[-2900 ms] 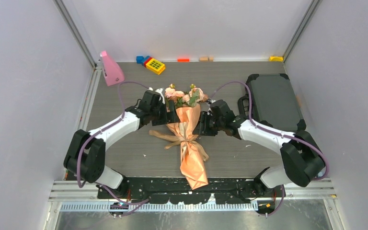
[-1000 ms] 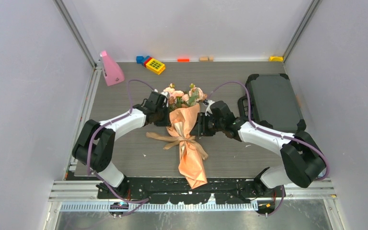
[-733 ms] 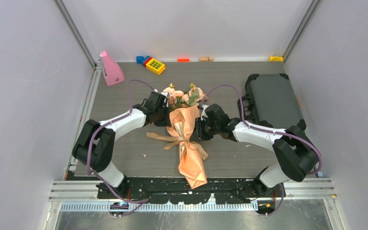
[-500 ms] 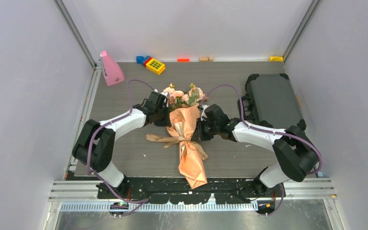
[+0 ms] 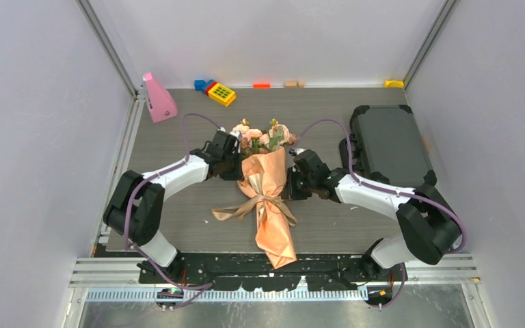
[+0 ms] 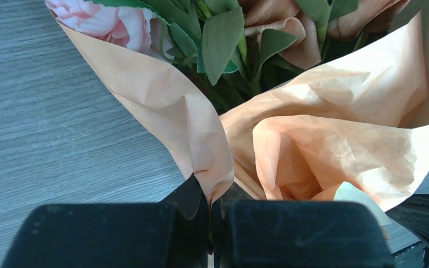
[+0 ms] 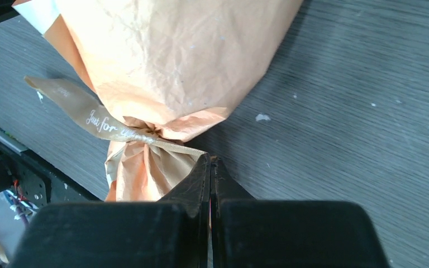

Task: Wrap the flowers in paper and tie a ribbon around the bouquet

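Tying is in hand. Lower centre of the left wrist view, the left gripper (image 6: 211,192) pinches the crinkled peach-orange paper (image 6: 335,139) below the pink fabric roses (image 6: 117,28). The tapered bouquet (image 5: 268,198) lies mid-table. The right gripper (image 7: 210,162) is clamped on the shiny tan satin ribbon (image 7: 98,120). Cinching the knot likely comes next, with a steady outward pull.

Place: a robot lab's test cell, I'd have said.
Walls: plain pale panels (image 5: 27,171) boxed in the grey table (image 5: 314,109).
Frame: metal rails (image 5: 106,44) ran up the far corners.
Near edge: left arm (image 5: 171,179) and right arm (image 5: 372,193) stood bolted down.
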Motion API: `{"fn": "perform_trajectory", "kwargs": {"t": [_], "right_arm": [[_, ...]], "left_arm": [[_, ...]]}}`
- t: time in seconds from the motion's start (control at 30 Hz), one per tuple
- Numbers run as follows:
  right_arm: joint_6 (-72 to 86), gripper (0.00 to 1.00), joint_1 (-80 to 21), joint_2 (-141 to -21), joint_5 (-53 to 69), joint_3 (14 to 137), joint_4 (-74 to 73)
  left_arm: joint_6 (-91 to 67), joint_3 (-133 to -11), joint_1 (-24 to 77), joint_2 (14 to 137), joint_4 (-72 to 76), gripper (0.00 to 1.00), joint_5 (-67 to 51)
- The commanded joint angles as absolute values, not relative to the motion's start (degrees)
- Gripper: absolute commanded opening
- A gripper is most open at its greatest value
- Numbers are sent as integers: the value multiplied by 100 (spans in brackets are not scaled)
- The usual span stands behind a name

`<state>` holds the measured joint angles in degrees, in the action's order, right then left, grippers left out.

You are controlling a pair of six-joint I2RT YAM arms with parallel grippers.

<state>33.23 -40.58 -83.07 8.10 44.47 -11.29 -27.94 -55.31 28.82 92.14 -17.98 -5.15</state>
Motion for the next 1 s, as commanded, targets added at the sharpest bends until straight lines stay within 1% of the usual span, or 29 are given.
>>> {"fn": "perform_trajectory", "kwargs": {"t": [0.0,0.17,0.37,0.6,0.73,0.83,0.87,0.9,0.93,0.97], "right_arm": [[3233,1,-3936,-7953,350,4497,-1428],[3208,1,-3726,-7725,65,4356,-1735],[3270,1,-3360,-7464,18,4083,-1920],[3433,1,-2976,-7290,-592,3905,-2172],[3427,2,-2857,-7207,-661,3829,-2194],[3346,9,-2856,-7043,-400,3787,-1939],[3304,14,-2856,-6960,-311,3790,-1832],[3256,15,-2856,-6820,-270,3815,-1767],[3228,19,-2856,-6696,-339,3851,-1735],[3207,32,-2856,-6558,-472,3902,-1725]], "left_arm": [[-2637,-5638,2883,9141,-1872,0,-256],[-2619,-5629,2883,9152,-1872,0,-240],[-2576,-5622,2883,9132,-1890,0,-190],[-2530,-5642,2878,9123,-1938,0,-108],[-2514,-5662,2874,9123,-1943,0,-60],[-2514,-5740,2874,9181,-1900,0,-114],[-2526,-5792,2874,9217,-1899,0,-112],[-2526,-5881,2874,9266,-1903,0,-88],[-2531,-5969,2874,9322,-1911,0,-59],[-2542,-6076,2874,9378,-1957,0,-52]]}}
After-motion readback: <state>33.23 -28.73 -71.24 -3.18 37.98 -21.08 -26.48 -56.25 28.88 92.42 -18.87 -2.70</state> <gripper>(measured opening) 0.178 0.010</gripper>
